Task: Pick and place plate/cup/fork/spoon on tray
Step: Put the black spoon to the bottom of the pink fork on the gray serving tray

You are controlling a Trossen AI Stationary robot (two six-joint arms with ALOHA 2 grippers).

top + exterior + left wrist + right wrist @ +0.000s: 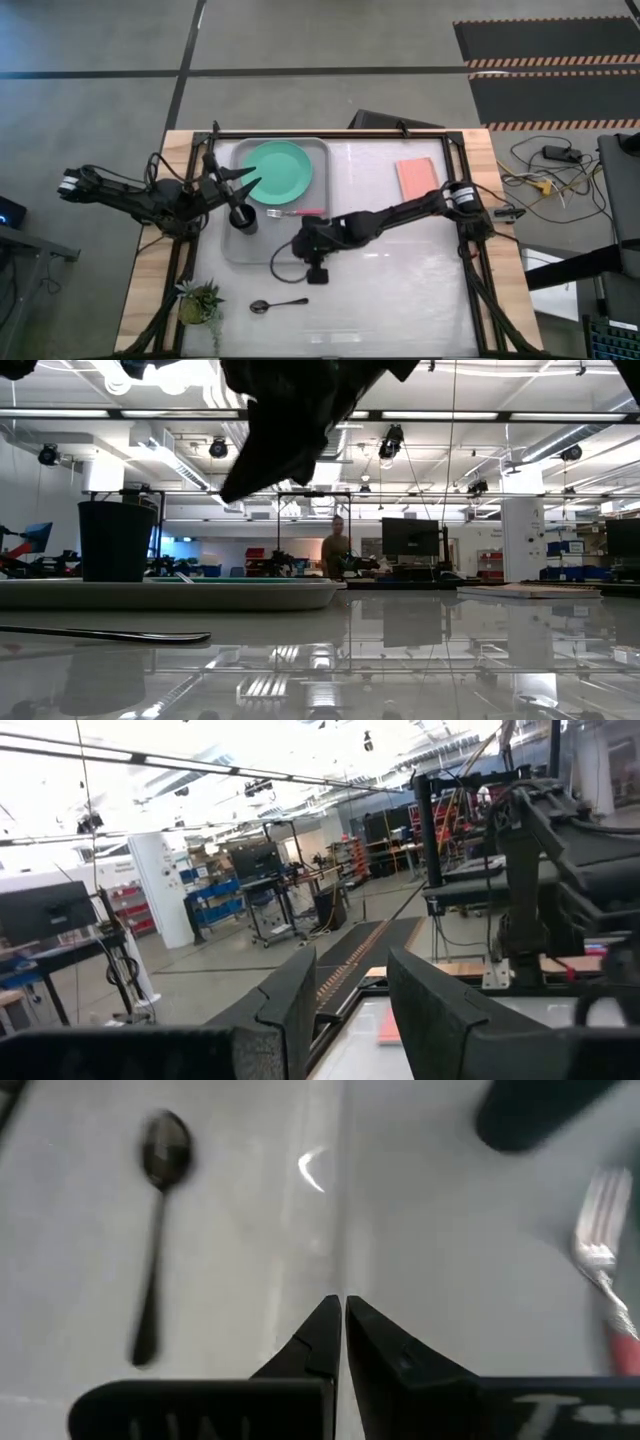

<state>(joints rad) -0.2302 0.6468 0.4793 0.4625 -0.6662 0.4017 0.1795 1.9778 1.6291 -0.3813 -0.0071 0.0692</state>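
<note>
The light-grey tray [310,150] lies at the table's far left. The mint-green plate [277,168] lies flat in its far half. The black cup [243,216] stands upright on the tray's left side and shows in the low view [117,540]. The pink-handled fork [297,213] lies flat on the tray floor, right of the cup, and shows in the right wrist view [603,1270]. The dark spoon [278,304] lies on the table near its front edge and shows in the right wrist view [155,1230]. My left gripper [248,182] is open and empty, level, just beyond the cup. My right gripper [337,1302] is shut and empty, pointing down above the tray's near edge [303,243].
A pink rectangular pad [415,178] lies at the table's far right. A small potted plant [200,300] stands at the near left corner, left of the spoon. Bare table surface [400,270] stretches between the spoon and the right side.
</note>
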